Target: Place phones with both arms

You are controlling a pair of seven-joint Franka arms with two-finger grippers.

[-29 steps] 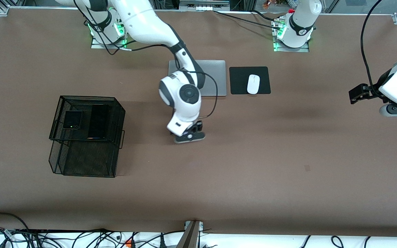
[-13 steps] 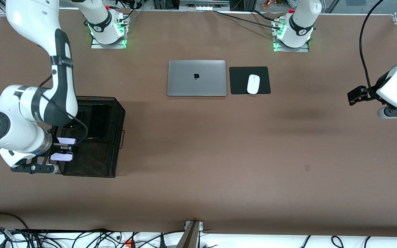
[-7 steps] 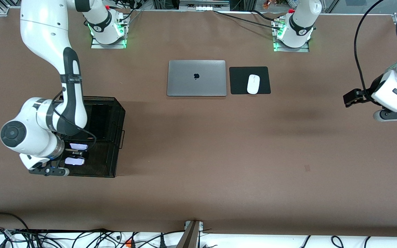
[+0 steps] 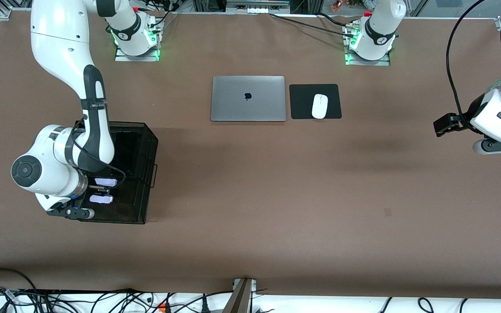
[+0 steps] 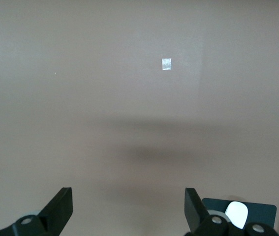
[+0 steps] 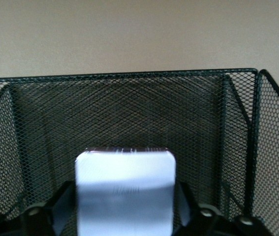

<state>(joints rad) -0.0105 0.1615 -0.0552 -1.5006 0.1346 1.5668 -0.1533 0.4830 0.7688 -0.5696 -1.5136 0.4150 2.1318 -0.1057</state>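
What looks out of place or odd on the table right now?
Nothing stands out. The laptop and the mouse on its mat lie square. The right claw has the pale phone in the mesh rack's lower tray; the left claw waits, open.

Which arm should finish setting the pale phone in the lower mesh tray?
Right. The right gripper is at the pale phone inside the mesh tray; the left gripper waits open over the table at the left arm's end.
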